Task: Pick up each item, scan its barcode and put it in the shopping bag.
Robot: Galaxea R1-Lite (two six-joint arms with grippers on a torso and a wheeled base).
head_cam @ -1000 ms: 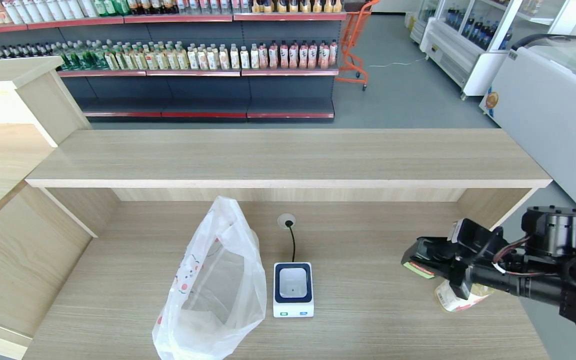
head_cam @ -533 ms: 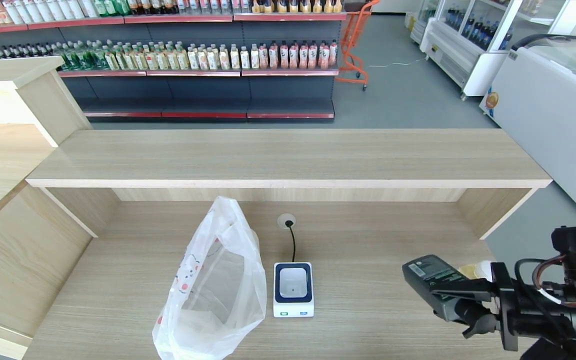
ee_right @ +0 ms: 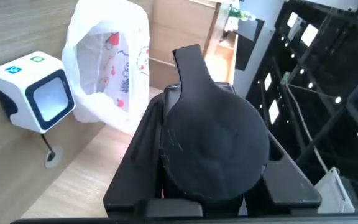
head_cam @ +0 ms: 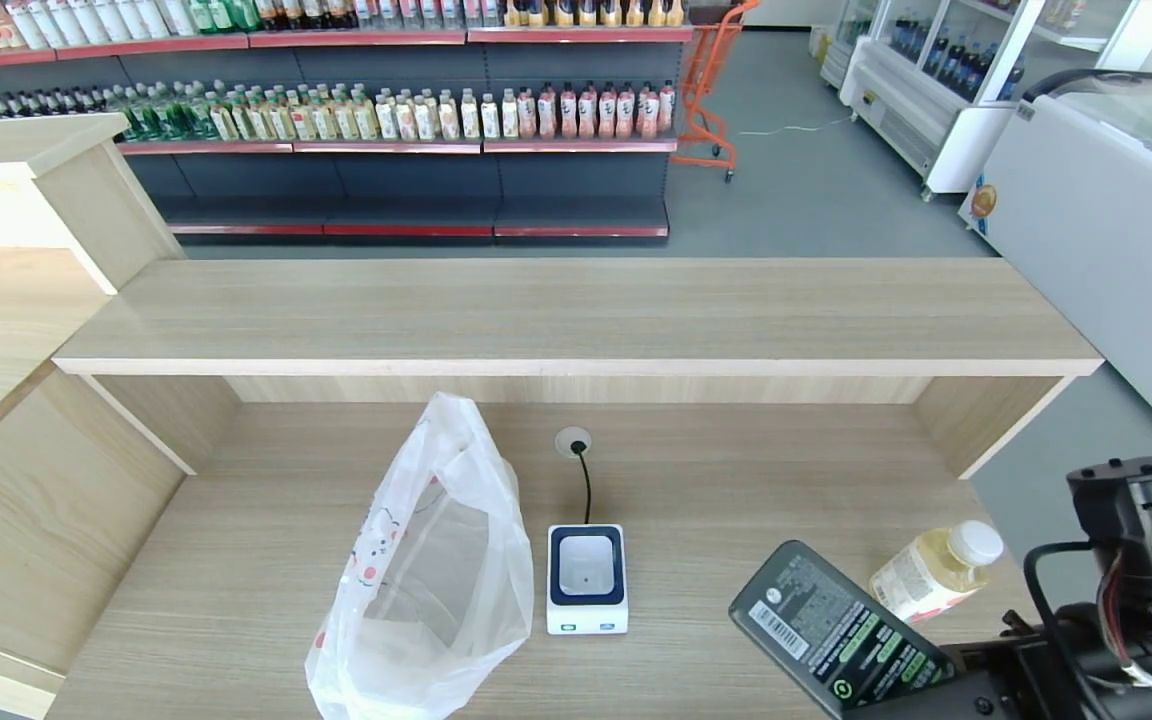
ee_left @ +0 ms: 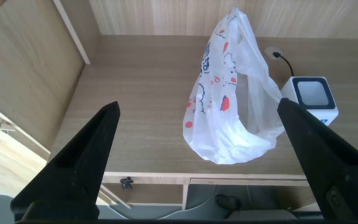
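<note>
Your right pincer (ee_right: 210, 193) has lifted the dark pack (head_cam: 836, 630) off the table (head_cam: 736, 480) and looks clamped on it, barcode up. The bottle (head_cam: 936, 572) is left lying there. Next it likely needs turning over the scanner (head_cam: 586, 578). Left pincer (ee_left: 197, 107) is wide.

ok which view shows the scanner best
The head view: the scanner is whole, seen from above, window and cable included. The left wrist view has it farther off beside the shopping bag; the right wrist view shows it tilted.
</note>
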